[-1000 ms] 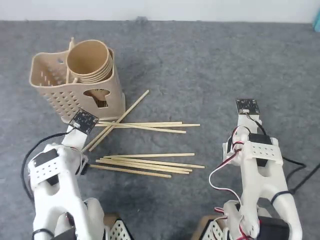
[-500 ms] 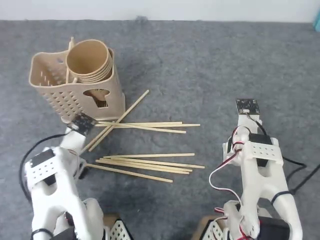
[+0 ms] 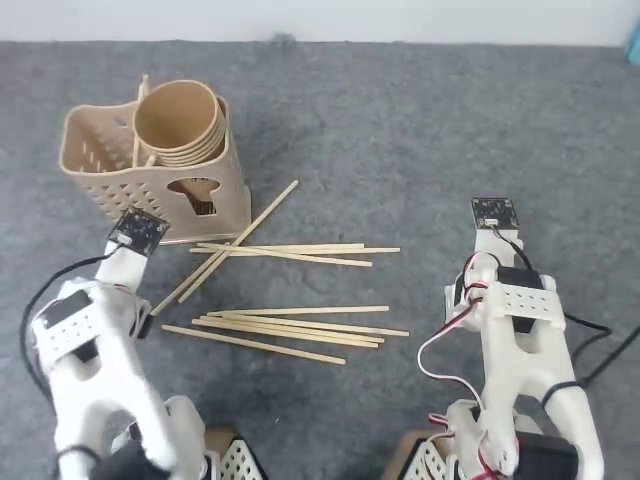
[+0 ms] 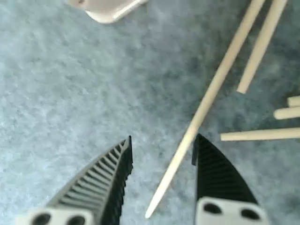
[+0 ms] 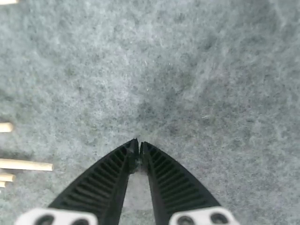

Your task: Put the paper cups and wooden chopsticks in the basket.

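While the left gripper [image 4: 164, 138] hangs part open and empty astride the tip of one chopstick [image 4: 206, 101], a pinch that near the end could let it pivot and slip. At ten o'clock the paper cups [image 3: 180, 120] sit in the basket [image 3: 110, 180], and the right gripper [image 5: 139, 141] is closed, empty.

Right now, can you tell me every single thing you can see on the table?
Basket: one, beige, far left of the mat.
Paper cups: one stack of several, tan, inside the basket.
Chopsticks in the basket: at least one, pale wood, beside the cups.
Chopsticks on the mat: about ten, pale wood, two loose bunches near the basket.
Mat: one, grey, under everything.
Left gripper: black, open, a chopstick's end in the gap.
Right gripper: black, shut, over bare mat.
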Tool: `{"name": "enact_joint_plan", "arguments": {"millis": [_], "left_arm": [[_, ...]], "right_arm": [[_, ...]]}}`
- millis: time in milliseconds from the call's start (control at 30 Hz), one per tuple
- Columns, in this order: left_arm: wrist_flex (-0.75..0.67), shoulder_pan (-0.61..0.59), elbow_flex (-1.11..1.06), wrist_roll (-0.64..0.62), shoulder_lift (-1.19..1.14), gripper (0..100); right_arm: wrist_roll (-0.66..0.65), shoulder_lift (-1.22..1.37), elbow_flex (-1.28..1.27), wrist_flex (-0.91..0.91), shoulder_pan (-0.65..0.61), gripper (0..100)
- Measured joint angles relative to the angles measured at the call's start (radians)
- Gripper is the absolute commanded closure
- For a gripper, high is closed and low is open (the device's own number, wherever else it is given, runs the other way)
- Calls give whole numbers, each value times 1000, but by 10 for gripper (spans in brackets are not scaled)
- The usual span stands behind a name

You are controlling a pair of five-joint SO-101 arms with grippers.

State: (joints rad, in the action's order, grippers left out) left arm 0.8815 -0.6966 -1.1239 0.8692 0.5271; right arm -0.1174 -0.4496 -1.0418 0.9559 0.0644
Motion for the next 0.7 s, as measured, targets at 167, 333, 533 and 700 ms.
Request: {"name": "enact_joint_plan", "arguments": {"millis": [167, 333, 533, 700], "left_arm": [[-83, 2, 8, 0, -172, 815], [-117, 8, 48, 38, -270, 999], [-103, 15, 41, 98, -293, 987], [14, 14, 44, 106, -238, 987]], "right_arm": [[0, 0, 0, 0, 0, 980], [0, 0, 0, 0, 0, 980], [0, 0, 0, 0, 0, 980], [0, 0, 0, 0, 0, 980]]}}
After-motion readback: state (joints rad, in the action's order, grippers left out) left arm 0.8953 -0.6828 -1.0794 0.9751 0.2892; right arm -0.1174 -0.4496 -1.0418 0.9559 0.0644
